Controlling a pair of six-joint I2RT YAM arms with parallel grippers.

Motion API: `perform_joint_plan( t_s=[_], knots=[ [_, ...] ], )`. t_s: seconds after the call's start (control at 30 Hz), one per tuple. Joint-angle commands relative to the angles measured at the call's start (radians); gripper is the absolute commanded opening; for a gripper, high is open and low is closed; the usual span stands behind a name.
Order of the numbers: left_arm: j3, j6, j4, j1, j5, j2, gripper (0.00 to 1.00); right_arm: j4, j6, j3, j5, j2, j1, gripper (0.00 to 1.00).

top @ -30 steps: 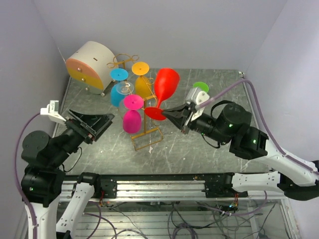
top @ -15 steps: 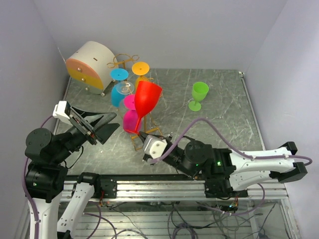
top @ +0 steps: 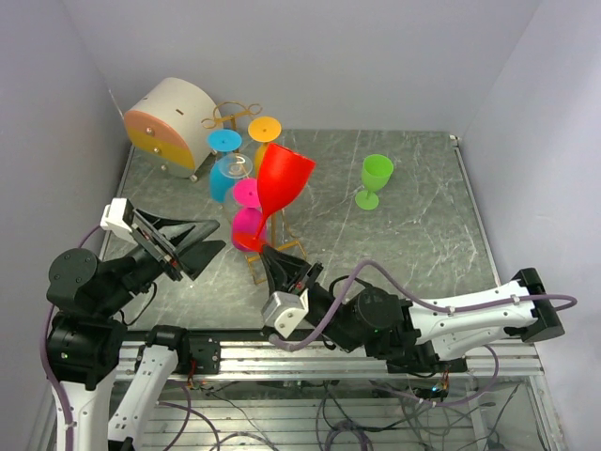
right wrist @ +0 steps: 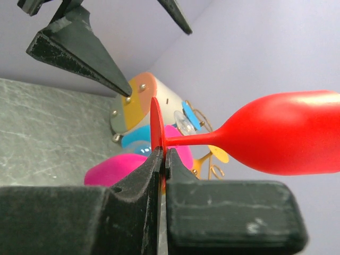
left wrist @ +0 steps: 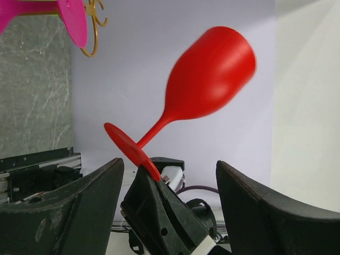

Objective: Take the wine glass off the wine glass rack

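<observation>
A red wine glass (top: 282,178) tilts in the air in front of the gold wire wine glass rack (top: 232,115), free of it. My right gripper (top: 268,254) is shut on the edge of its round foot (right wrist: 155,125), bowl (right wrist: 287,138) pointing away from the jaws. My left gripper (top: 221,235) stands open just left of the foot, touching nothing. In the left wrist view the red glass (left wrist: 212,74) rises above the gap between the left gripper's (left wrist: 170,163) fingers. Pink (top: 247,225), blue (top: 223,178) and orange (top: 265,129) glasses hang on the rack.
A green glass (top: 374,177) stands upright on the grey table (top: 423,235) at the back right. A white-and-orange drum-shaped box (top: 169,125) sits at the back left beside the rack. The rack's base frame (top: 282,252) lies just behind the right gripper.
My right arm has swung the red glass from the rack's right side round to its front, near the table's near edge. The left gripper has shifted slightly towards it, jaws still wide.
</observation>
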Motion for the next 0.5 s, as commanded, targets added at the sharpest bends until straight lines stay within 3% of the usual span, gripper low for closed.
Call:
perform_joint_plan(
  t_s=[0.0,0.17,0.47],
  knots=[
    [-0.025,-0.030,-0.038,0.003,0.105,-0.019,0.81,0.203,-0.173,-0.033,-0.034,0.033,0.020,0.00],
    [-0.043,-0.042,-0.029,0.003,0.114,-0.033,0.81,0.334,-0.304,-0.080,-0.053,0.090,0.024,0.00],
    [-0.063,-0.036,-0.020,0.003,0.137,-0.054,0.74,0.405,-0.375,-0.088,-0.108,0.136,0.025,0.00]
  ],
)
